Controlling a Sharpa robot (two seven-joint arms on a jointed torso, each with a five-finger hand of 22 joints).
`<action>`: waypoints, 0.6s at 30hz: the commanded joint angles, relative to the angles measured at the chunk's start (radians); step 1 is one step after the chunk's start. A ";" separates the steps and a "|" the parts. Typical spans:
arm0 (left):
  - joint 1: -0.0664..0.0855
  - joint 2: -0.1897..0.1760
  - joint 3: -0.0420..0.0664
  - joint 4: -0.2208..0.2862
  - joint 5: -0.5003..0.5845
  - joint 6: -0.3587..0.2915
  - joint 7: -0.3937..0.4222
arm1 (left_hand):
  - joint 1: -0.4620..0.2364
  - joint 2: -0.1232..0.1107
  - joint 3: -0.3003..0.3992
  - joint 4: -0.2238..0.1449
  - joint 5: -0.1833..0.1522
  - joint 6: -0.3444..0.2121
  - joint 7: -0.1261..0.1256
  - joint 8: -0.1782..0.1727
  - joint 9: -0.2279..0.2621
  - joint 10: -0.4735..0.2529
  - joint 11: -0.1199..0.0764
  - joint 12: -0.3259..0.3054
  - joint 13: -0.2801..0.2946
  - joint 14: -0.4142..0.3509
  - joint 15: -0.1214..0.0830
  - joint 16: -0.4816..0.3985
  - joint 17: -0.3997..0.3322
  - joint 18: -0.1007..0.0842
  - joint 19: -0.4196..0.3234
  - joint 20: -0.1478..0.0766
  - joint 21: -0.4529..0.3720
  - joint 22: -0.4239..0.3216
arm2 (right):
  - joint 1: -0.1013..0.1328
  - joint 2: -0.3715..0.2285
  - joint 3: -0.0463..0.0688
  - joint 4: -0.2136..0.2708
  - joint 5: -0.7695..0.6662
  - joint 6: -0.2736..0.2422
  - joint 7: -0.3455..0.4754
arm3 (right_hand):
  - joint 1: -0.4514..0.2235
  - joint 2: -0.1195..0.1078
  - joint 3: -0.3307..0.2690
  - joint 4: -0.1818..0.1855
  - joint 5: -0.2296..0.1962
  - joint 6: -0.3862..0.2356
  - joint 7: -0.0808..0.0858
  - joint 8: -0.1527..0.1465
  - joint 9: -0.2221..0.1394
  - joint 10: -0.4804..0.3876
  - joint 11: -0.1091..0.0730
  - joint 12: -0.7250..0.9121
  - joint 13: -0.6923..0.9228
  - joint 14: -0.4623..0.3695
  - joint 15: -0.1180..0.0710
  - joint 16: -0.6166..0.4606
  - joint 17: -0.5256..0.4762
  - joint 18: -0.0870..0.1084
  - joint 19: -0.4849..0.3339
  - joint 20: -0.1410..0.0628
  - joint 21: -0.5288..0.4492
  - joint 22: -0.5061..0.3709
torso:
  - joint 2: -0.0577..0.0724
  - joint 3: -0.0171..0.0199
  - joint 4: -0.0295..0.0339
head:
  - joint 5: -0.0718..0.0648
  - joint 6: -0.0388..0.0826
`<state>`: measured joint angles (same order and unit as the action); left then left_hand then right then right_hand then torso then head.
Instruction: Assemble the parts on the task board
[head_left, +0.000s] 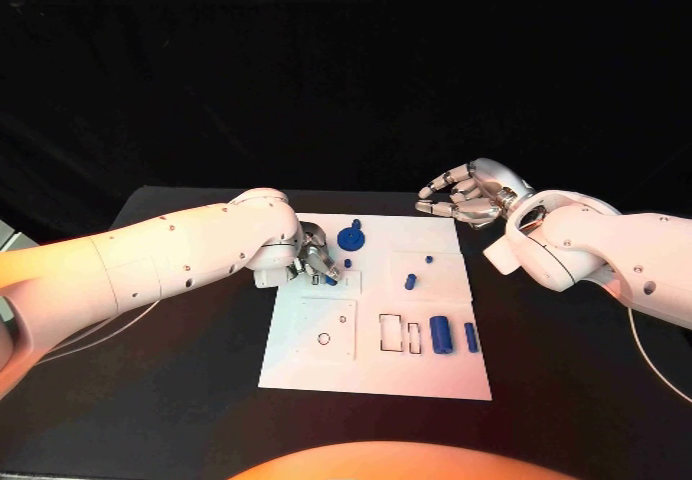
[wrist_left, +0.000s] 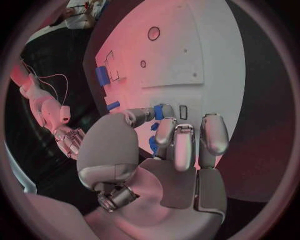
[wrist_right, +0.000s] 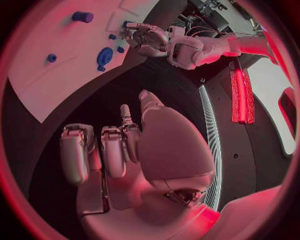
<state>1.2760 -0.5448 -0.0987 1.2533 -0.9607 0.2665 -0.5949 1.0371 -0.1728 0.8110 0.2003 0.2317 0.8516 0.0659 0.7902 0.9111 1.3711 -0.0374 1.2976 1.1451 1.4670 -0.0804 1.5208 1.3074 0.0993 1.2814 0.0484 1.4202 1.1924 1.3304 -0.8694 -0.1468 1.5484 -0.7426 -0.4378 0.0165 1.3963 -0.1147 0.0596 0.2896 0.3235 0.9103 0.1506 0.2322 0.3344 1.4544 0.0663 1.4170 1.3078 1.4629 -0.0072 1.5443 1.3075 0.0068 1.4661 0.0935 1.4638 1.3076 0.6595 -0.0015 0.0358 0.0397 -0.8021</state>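
Note:
The white task board (head_left: 368, 365) lies in the middle of the black table. My left hand (head_left: 315, 262) hovers over its upper left part and pinches a small blue part (head_left: 329, 281) between thumb and fingers; the left wrist view shows that part (wrist_left: 159, 111) at the fingertips of the left hand (wrist_left: 169, 145). A blue gear-shaped part (head_left: 353, 238) stands just beyond it. My right hand (head_left: 464, 195) hangs beyond the board's far right corner, fingers loosely bent, holding nothing. The right wrist view shows the right hand (wrist_right: 125, 150) bare above the table.
Two small blue pegs (head_left: 411, 280) stand mid-board. A thick blue cylinder (head_left: 440, 334) and a slim one (head_left: 470, 337) lie at the right, beside rectangular slots (head_left: 391, 332). A round hole (head_left: 326, 338) sits at the lower left. Black table surrounds the board.

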 joint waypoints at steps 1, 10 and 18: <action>-0.007 0.006 -0.005 -0.002 0.016 0.020 -0.009 | -0.013 0.005 0.101 -0.100 -0.006 0.042 -0.037 -0.001 0.000 0.005 -0.001 0.005 0.001 0.079 -0.008 0.005 0.171 -0.016 0.006 0.001 0.003 0.001 | -0.001 0.001 0.000 0.000 -0.006 0.012 0.003 | 0.001 0.001 0.008 0.000 0.006 -0.006 -0.001 0.004 0.001 -0.004 0.000 -0.004 0.133 0.090 0.000 -0.003 0.188 0.020 0.053 0.004 -0.003 0.200 | 0.000 0.0002 0.0001 | -0.001 -0.001; -0.007 0.014 -0.005 -0.009 0.016 0.034 -0.010 | -0.040 -0.002 0.072 -0.088 -0.010 0.047 -0.040 -0.006 0.002 0.006 -0.003 0.006 0.003 0.079 -0.009 0.005 0.172 -0.017 0.008 0.002 0.002 0.002 | -0.001 0.000 0.000 0.001 -0.006 0.013 0.002 | 0.001 0.001 0.008 0.000 0.006 -0.006 -0.001 0.005 0.001 -0.004 0.000 -0.005 0.133 0.090 0.000 -0.003 0.188 0.020 0.052 0.004 -0.005 0.199 | 0.000 0.0001 0.0009 | -0.003 -0.004; -0.007 0.018 -0.005 -0.019 0.016 0.035 -0.011 | -0.055 -0.005 0.050 -0.078 -0.012 0.051 -0.041 -0.010 0.003 0.006 -0.004 0.006 0.003 0.079 -0.010 0.005 0.173 -0.017 0.008 0.002 0.001 0.002 | -0.001 -0.001 0.000 0.001 -0.006 0.013 0.002 | -0.001 0.000 0.008 0.000 0.006 -0.006 -0.001 0.005 0.001 -0.005 0.000 -0.005 0.132 0.090 0.000 -0.004 0.187 0.021 0.052 0.004 -0.006 0.199 | 0.001 -0.0005 -0.0013 | -0.005 -0.005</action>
<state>1.2766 -0.5317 -0.0985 1.2349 -0.9557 0.2734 -0.6000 0.9890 -0.1820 0.8500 0.1386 0.2266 0.8714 0.0574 0.7861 0.9117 1.3714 -0.0370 1.2975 1.1480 1.4634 -0.0839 1.5208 1.3074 0.0994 1.2849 0.0520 1.4202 1.1949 1.3298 -0.8700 -0.1470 1.5484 -0.7424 -0.4378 0.0147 1.3963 -0.1147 0.0596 0.2896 0.3235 0.9104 0.1506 0.2322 0.3343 1.4544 0.0663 1.4170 1.3076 1.4629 -0.0072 1.5443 1.3074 0.0067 1.4661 0.0934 1.4638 1.3074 0.6597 -0.0014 0.0356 0.0360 -0.8066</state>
